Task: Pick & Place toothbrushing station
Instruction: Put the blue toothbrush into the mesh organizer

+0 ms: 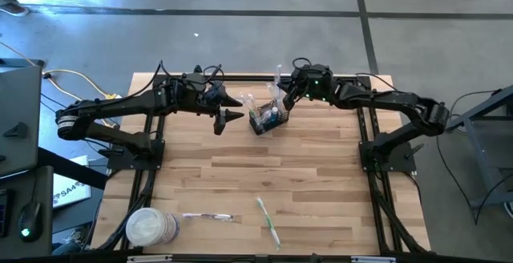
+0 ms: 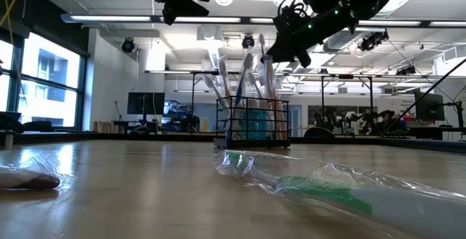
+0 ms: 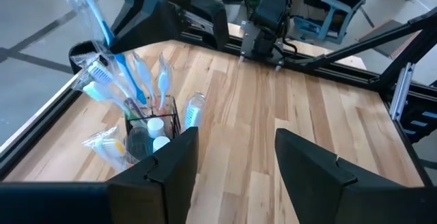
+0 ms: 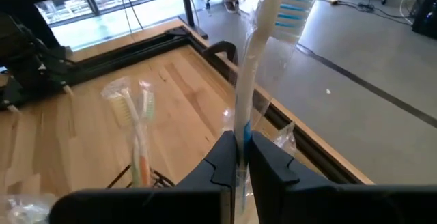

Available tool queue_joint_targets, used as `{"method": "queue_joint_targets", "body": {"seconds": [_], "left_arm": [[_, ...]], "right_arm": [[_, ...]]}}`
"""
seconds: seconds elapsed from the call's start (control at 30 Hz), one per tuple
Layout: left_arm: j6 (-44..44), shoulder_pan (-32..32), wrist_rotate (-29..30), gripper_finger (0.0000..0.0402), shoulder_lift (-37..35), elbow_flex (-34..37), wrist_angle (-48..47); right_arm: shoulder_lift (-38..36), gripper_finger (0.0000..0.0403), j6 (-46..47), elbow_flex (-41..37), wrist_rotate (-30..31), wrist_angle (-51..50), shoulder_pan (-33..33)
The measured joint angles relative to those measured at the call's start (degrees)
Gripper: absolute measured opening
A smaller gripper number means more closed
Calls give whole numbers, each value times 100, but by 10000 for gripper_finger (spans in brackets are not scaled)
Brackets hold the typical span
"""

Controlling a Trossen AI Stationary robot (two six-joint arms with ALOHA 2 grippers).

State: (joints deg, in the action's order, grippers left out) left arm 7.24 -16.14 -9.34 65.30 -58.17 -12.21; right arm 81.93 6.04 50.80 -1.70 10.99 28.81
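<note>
Above the basket (image 1: 265, 119), right gripper (image 4: 240, 157) pinches a wrapped toothbrush (image 4: 263, 43).

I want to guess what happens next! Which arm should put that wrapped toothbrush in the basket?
The right. Its hand is already shut on the wrapped toothbrush over the basket. The left hand is open, empty, beside it.

Bright, even light falls from overhead ceiling strip lights (image 2: 109, 18) and from the tall windows (image 2: 40, 79) at one side of the room, leaving only soft, faint shadows on the pale wooden slatted table (image 1: 321, 191). In the low view the tabletop shows a broad sheen, and the clear crinkled plastic wrapper around a green-handled toothbrush (image 2: 320, 184) close to the lens is blurred and glinting. The 2 dark arms there read as near silhouettes against the bright ceiling, while both wrist views are slightly soft.
</note>
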Motion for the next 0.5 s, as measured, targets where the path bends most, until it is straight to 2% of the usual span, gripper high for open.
{"method": "queue_joint_targets", "body": {"seconds": [0.5], "left_arm": [[-13, -1, 4, 193, 0, -2, 4]], "right_arm": [[0, 15, 169, -596, 184, 533, -41]]}}
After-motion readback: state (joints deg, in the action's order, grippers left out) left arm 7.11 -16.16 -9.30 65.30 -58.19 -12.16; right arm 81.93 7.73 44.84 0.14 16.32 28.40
